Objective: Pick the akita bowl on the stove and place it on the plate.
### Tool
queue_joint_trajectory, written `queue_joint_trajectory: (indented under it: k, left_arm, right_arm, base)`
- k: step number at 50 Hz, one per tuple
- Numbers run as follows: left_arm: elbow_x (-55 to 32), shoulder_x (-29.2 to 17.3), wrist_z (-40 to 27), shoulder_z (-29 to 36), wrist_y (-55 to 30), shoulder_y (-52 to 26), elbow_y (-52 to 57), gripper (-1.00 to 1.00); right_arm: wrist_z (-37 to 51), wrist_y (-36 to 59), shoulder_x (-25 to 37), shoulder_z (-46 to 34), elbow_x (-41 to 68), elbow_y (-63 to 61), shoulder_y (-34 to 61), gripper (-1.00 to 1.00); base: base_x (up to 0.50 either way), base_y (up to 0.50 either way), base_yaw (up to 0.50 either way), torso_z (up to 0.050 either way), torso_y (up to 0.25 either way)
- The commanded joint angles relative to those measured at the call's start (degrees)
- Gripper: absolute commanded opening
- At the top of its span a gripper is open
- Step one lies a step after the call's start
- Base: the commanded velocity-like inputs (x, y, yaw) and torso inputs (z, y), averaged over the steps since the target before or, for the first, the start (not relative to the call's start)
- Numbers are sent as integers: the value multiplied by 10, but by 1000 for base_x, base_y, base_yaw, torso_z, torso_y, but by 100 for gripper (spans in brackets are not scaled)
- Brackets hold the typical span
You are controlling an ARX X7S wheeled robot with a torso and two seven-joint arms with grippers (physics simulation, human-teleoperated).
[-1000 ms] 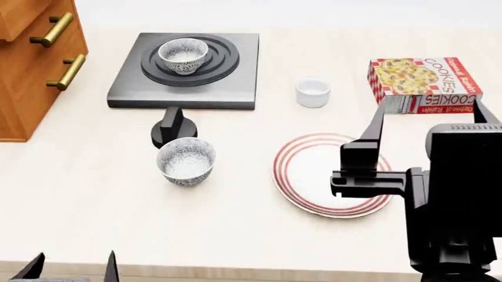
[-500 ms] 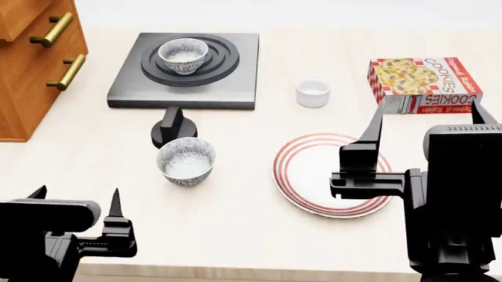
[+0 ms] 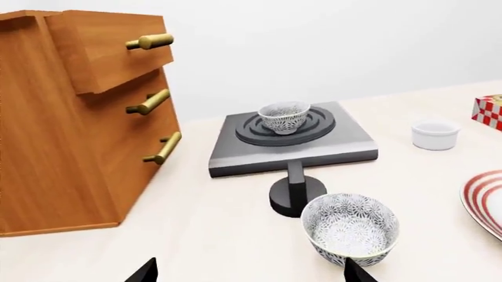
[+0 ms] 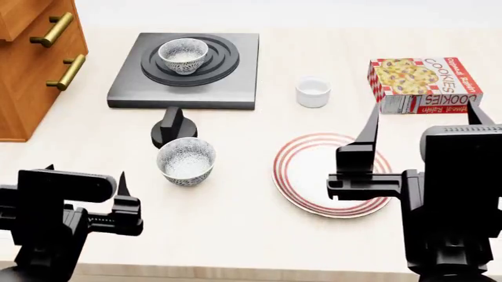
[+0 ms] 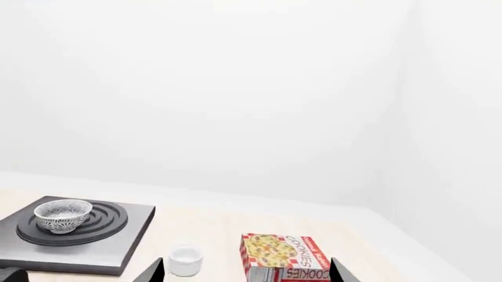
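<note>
The akita bowl [image 4: 183, 55] is seated upright on the stove's [image 4: 188, 89] burner rings, well apart from the left gripper [image 4: 84, 176], which is held spread and empty. The right gripper [image 4: 421, 114] is likewise spread, raised beside the plate [image 4: 294, 176].

Cluttered pale table [image 4: 243, 229]

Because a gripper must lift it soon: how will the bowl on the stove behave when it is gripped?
The bowl looks rigid, so it probably will not flex. Its round, glossy wall may slip between flat fingers. It narrows toward its base on the stove, so a sideways push could tip it.
</note>
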Motion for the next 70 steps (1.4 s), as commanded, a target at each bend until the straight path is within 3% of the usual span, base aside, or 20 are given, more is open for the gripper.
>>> queue_joint_trajectory:
  k: [1,39,70]
  left_arm:
    - [1,-2,-1,4,4,-9,-17,100]
    - [-8,-9,-6,12,-1,-4,5,100]
    - [-17,-13,-10,16,-1,-2,12,100]
  right_arm:
    - [-1,-3,1,-2,4,-1,0,100]
    - [7,2,3,2,14,-3,0,100]
    - [9,-5,7,-1,20,1,-1,100]
  base:
    - [0,0,0,0,0]
    - [0,-267,0,0,0]
    - [80,-14,0,0,0]
